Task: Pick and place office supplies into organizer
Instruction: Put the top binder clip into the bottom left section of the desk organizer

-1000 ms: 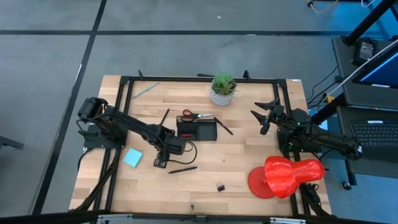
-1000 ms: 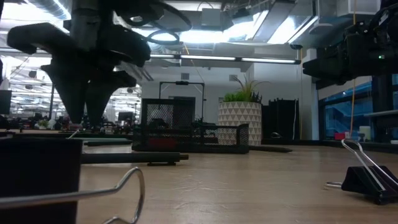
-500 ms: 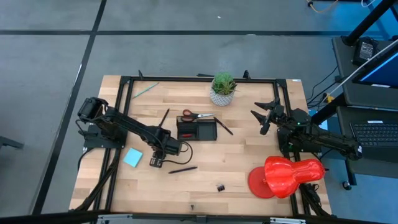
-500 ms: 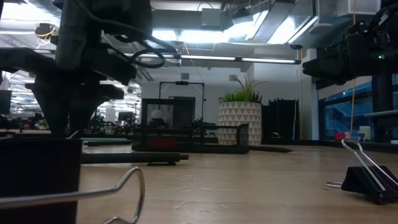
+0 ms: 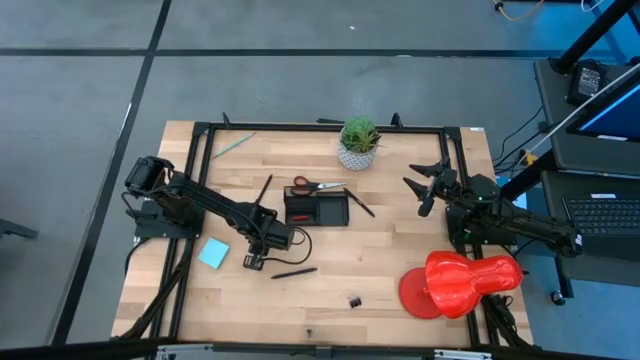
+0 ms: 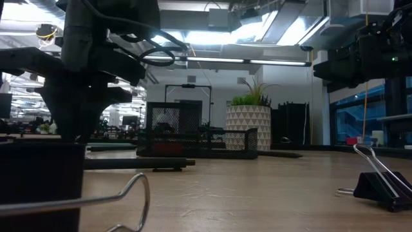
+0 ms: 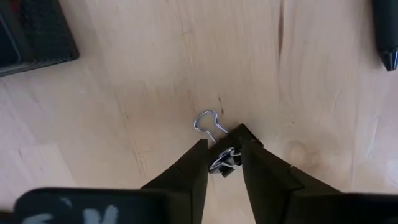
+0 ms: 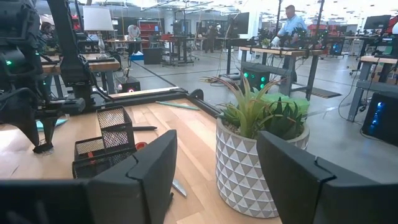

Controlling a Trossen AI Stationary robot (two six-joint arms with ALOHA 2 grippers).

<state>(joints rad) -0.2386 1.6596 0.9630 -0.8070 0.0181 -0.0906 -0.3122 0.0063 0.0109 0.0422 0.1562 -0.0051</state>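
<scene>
My left gripper (image 5: 253,261) points down at the table near the blue notepad (image 5: 213,253), with a small black binder clip (image 7: 225,161) between its fingers. The black organizer (image 5: 317,208) stands mid-table, with the red-handled scissors (image 5: 315,186) lying along its far side. Dark pens lie at its left (image 5: 263,190), at its right (image 5: 360,206), and beside my left gripper (image 5: 293,271). A green pencil (image 5: 232,146) lies near the far left corner. Another clip (image 5: 354,300) rests near the front edge. My right gripper (image 5: 428,186) hovers open at the table's right. My left gripper is closing its two fingertips around the binder clip's black body (image 7: 229,163), coming from above and pointing down. One silver wire loop (image 7: 208,121) sticks out past the fingertips and lies on the wood. The clip looks to sit on the table.
A potted plant (image 5: 358,143) stands at the far edge, right in front of my right gripper (image 8: 214,162). A large red plastic object (image 5: 460,282) fills the near right corner. A black frame (image 5: 200,150) borders the table. Mostly bare wood lies between the organizer and the near edge.
My left gripper has shifted a little toward the table's left edge, staying low over the table, then settled. The right arm has kept still.
</scene>
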